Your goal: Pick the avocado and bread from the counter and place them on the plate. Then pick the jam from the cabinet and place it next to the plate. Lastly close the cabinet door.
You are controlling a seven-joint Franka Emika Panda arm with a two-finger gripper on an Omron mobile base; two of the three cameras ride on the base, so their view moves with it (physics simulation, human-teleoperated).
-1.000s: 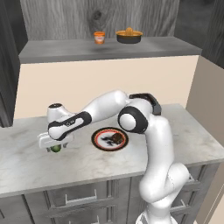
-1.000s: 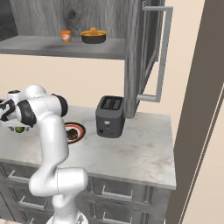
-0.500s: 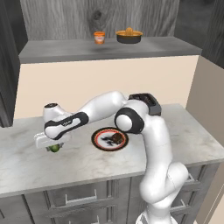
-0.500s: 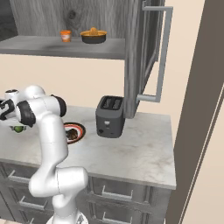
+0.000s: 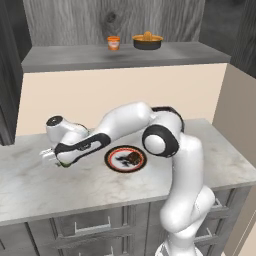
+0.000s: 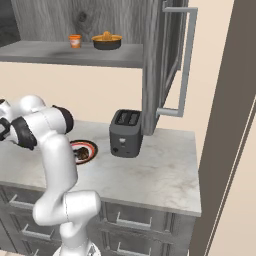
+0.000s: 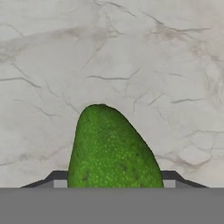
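Observation:
The green avocado [image 7: 113, 148] sits between my fingertips [image 7: 57, 176], and my gripper [image 7: 113, 180] is shut on it just over the marble counter [image 7: 131, 52]. In the left base view the gripper [image 5: 54, 159] hangs low at the counter's left, with a bit of the avocado [image 5: 64, 165] showing under it. The dark brown bread [image 5: 134, 159] lies on the red-rimmed plate [image 5: 111, 156], right of the gripper. The plate [image 6: 90, 148] also holds the bread [image 6: 80, 155] in the right base view. The orange jam [image 5: 113, 43] stands on the open cabinet shelf [image 5: 60, 59].
A dark bowl with orange contents [image 5: 147, 41] stands right of the jam. A black toaster [image 6: 125, 133] sits on the counter right of the plate. The cabinet door [image 6: 159, 65] stands open above it, its handle [image 6: 184, 60] jutting out.
The jaws have closed on the avocado. The arm has barely moved.

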